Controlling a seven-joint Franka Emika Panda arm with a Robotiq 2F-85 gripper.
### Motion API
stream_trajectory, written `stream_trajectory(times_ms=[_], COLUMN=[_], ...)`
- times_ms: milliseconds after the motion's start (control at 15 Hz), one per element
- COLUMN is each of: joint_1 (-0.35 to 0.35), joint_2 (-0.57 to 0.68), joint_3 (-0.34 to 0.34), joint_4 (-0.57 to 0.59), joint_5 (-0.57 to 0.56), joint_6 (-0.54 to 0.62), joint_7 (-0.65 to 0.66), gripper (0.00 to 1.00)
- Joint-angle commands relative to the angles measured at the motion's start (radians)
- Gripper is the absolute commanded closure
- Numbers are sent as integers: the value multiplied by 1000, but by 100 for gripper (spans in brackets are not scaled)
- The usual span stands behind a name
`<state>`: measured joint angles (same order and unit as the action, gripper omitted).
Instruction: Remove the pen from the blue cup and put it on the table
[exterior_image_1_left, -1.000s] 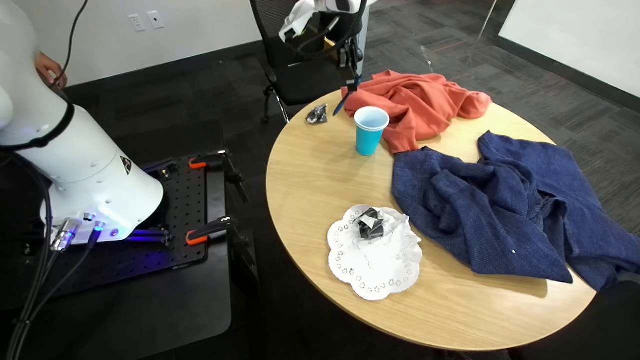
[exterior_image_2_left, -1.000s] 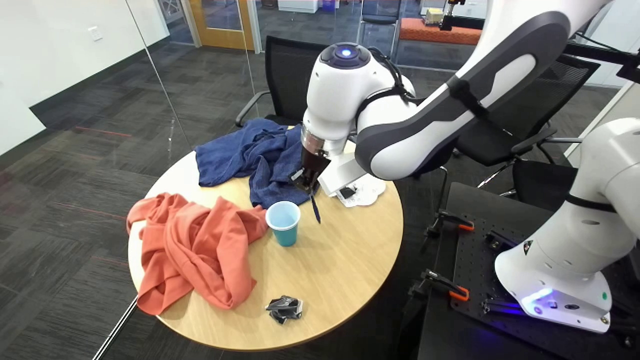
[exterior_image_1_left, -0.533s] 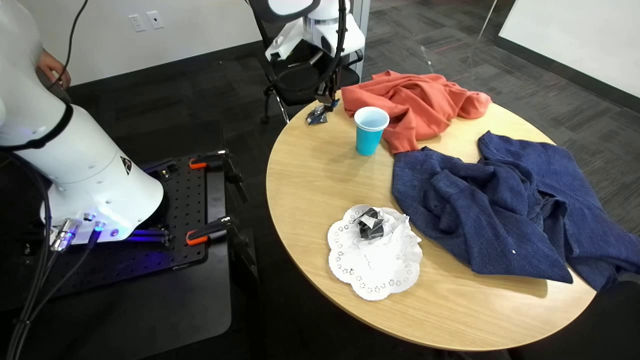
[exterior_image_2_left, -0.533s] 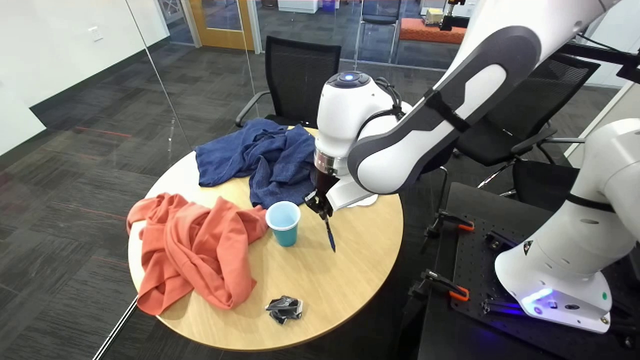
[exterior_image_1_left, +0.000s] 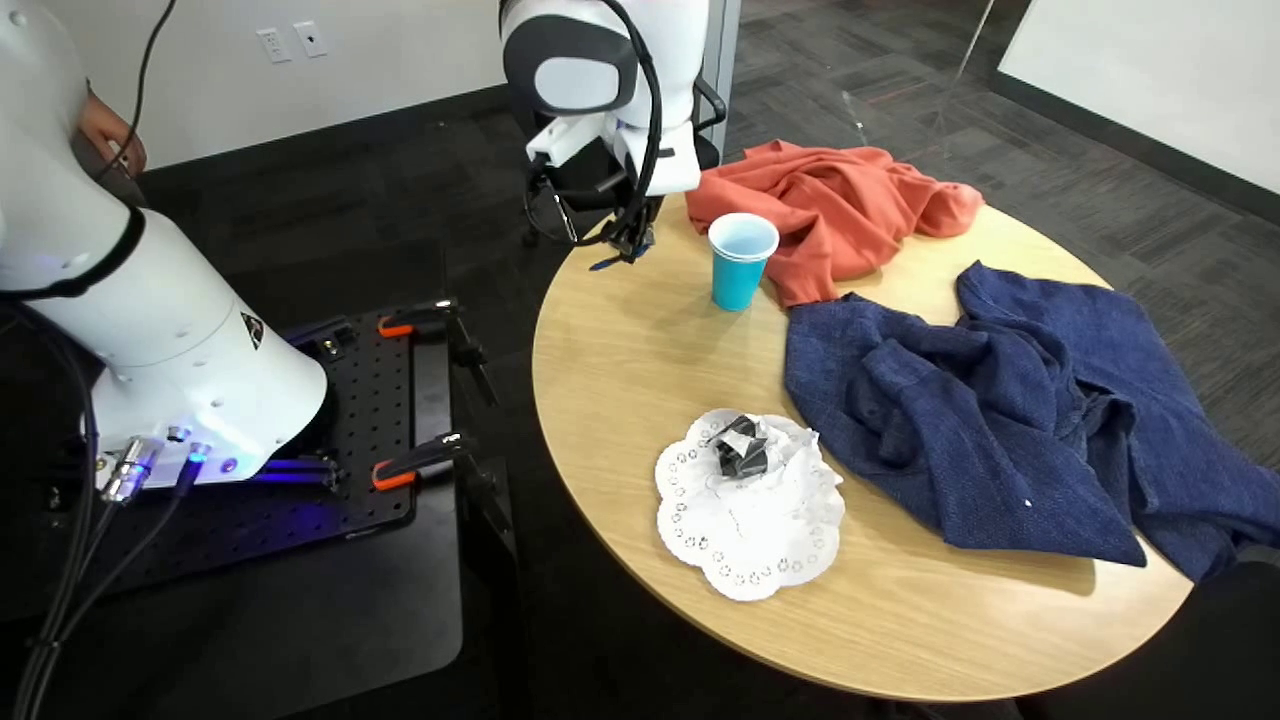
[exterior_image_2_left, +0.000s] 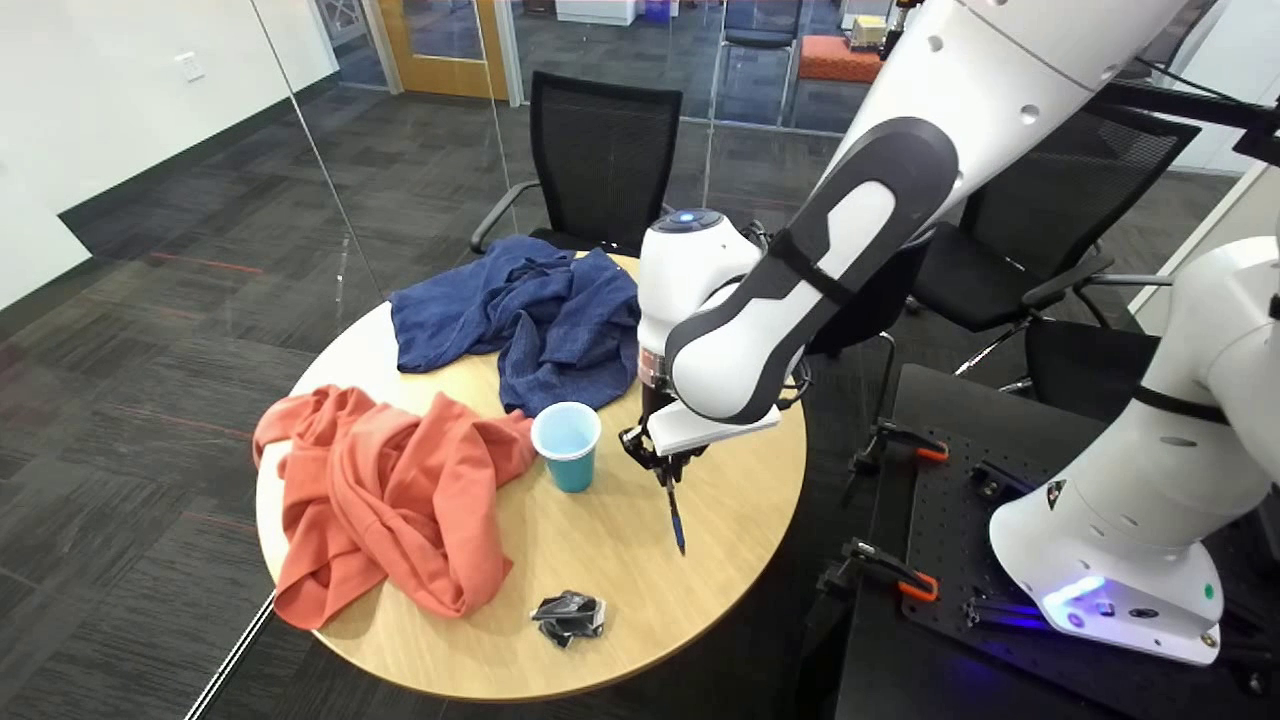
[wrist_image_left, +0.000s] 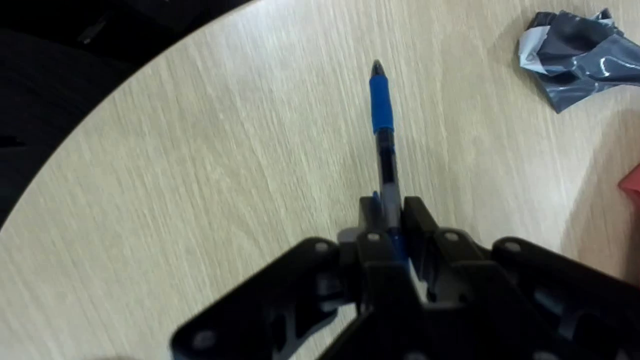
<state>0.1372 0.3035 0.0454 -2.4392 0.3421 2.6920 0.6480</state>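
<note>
The claw (wrist_image_left: 391, 212) pinches the pen (wrist_image_left: 386, 152), the one with a blue grip (wrist_image_left: 382, 105). The pen is out of the blue cup (exterior_image_2_left: 570, 468) and slants down over the surface (exterior_image_1_left: 640, 400); I cannot tell if its tip touches it. The blue cup stands upright on the surface, just beside a red cloth (exterior_image_2_left: 400, 500). A crumpled black wrapper (exterior_image_2_left: 569, 617) lies near the pen. In both exterior views, a small dark sticker (exterior_image_1_left: 252, 330) is on the robot's white base (exterior_image_1_left: 220, 385), but its marks are too tiny to read.
</note>
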Motion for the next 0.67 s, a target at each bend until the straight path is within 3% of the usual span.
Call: stream_trajectory(times_ms=[0, 267, 333, 400, 600], joint_1=[-33, -30, -25, -22, -21], joint_2=[77, 131, 139, 144, 148], joint_3=[27, 20, 15, 12, 7], joint_4=[48, 85, 92, 97, 101], joint_5=[85, 109, 104, 102, 100], joint_6=[6, -3, -7, -6, -4], joint_7=[-29, -10, -1, 5, 11], gripper=[96, 96, 59, 58, 36])
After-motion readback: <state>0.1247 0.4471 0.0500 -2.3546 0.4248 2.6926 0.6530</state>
